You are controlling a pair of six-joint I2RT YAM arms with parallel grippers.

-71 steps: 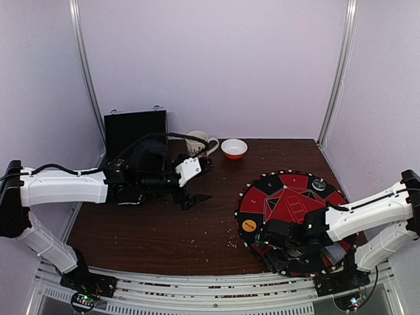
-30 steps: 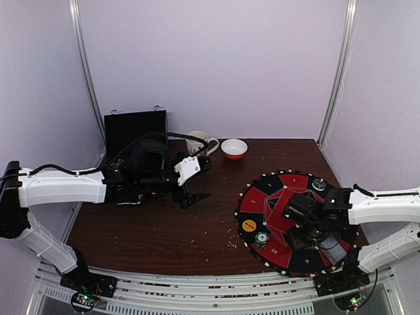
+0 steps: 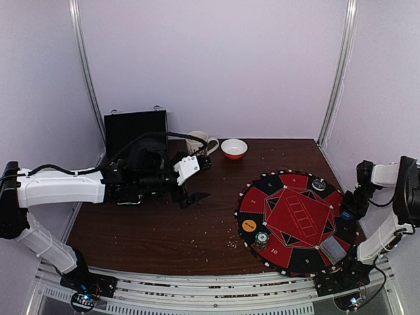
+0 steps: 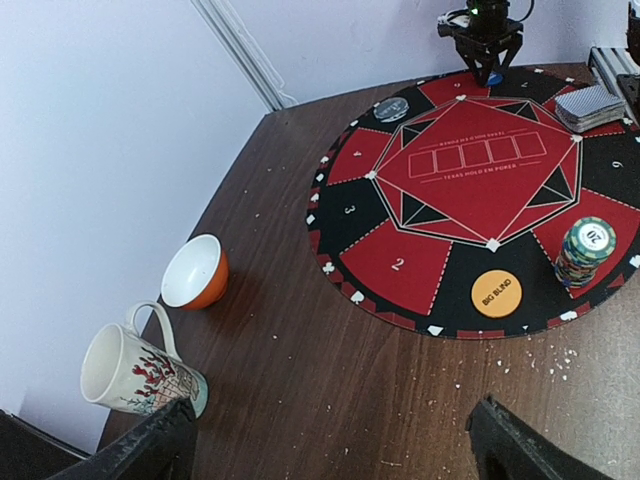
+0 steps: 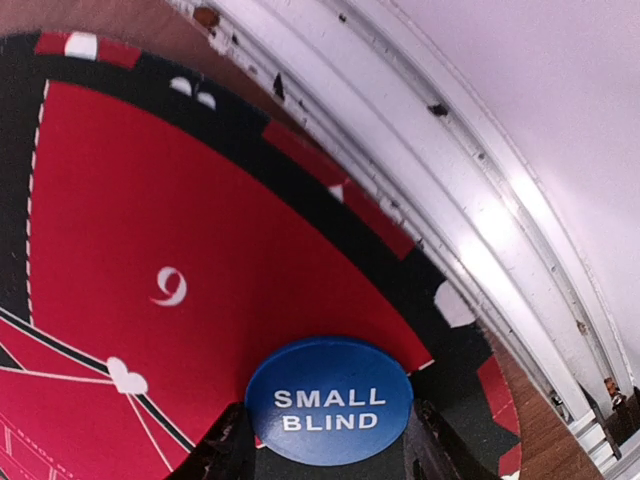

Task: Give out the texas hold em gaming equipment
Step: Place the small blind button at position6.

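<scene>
- Blue "SMALL BLIND" disc (image 5: 330,400) sits squarely between the right gripper's (image 4: 487,60) fingers, its rim touching both. The jaws are part-closed on it. Whether it is resting on the surface or hangs just above it, I cannot tell.
- Directly beneath the fingers is the outer band of the round poker mat (image 3: 295,213), beside a numbered red sector and close to the table's side rail.
- A second ago this arm was over the mat's middle. It has since swung out to the rim on its own side, with the jaw gap unchanged, so I judge the disc rode along with it.
- Back toward that arm's base, near the gripper, the grey-backed deck (image 3: 331,248) now lies uncovered on the mat.
- Across the mat from the gripper are the striped chip stack (image 3: 261,238) and the orange "BIG BLIND" disc (image 3: 249,225). A dark disc (image 3: 319,184) lies on the far rim.
- Judgement: the blue marker has reached a seat position, and releasing it there looks like the step in hand.
- Farthest off, the left gripper (image 3: 190,197) has not moved. It hangs spread wide and empty over bare wood, well apart from the mat.
</scene>
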